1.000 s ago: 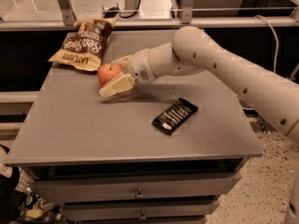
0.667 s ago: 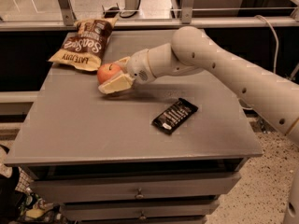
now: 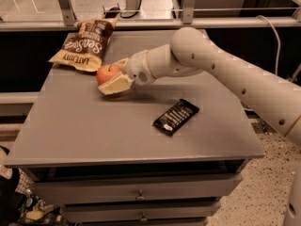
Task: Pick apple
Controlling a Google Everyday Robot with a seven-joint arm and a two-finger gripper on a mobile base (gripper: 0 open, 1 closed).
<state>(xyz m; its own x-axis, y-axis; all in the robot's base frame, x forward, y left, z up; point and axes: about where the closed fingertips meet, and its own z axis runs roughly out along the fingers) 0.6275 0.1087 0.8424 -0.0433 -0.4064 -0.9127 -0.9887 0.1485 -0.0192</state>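
The apple [image 3: 106,72] is small, round and orange-red, and sits on the grey table [image 3: 94,126] just in front of the chip bag. My gripper [image 3: 112,77] reaches in from the right and is shut on the apple. One cream finger [image 3: 115,84] lies along the apple's front side and the other finger [image 3: 123,63] is behind it. The apple is at or just above the table top, with a shadow under the front finger.
A brown and yellow chip bag [image 3: 84,44] lies at the table's far left corner, close behind the apple. A black snack bar [image 3: 176,117] lies right of centre. My white arm [image 3: 221,65] spans the right side. Drawers are below the front edge.
The gripper has stayed around the apple; gripper and apple have shifted very slightly to the left. Nothing else moved.
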